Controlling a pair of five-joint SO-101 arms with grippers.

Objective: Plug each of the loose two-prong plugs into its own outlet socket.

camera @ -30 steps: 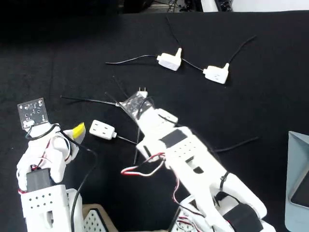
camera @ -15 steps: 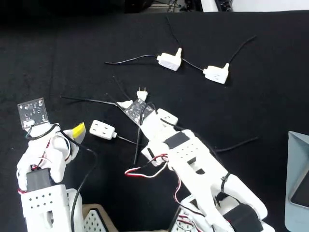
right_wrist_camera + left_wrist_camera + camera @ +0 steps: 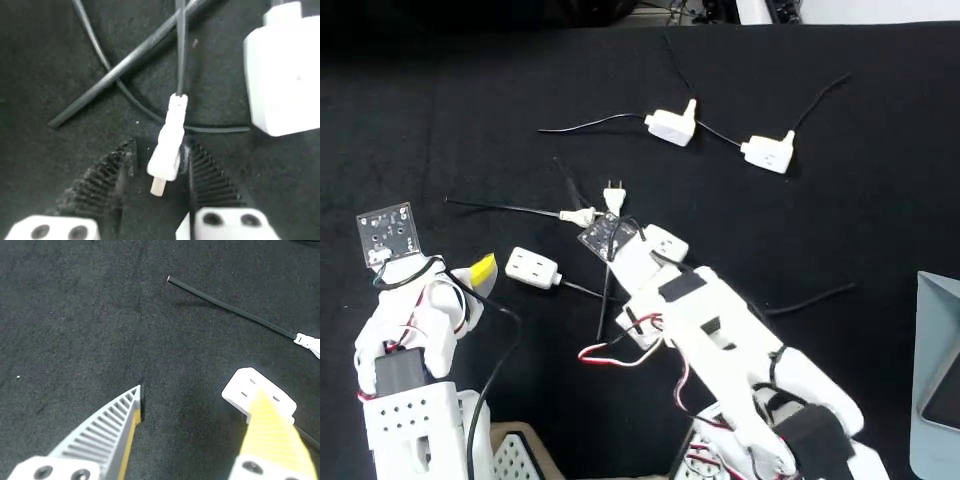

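With the right gripper (image 3: 160,150) open astride a white two-prong plug (image 3: 169,132), pick-up was judged not yet done; the next move called for closing the jaws squarely.

My left arm (image 3: 410,330) sat folded up over its base at the near left edge of the desk (image 3: 440,100), and my left tool (image 3: 195,395) pointed down with its fingers spread wide. My right arm (image 3: 720,330) stretched low toward the middle, my right tool (image 3: 157,150) tipped down close to the surface, fingers narrowly apart.
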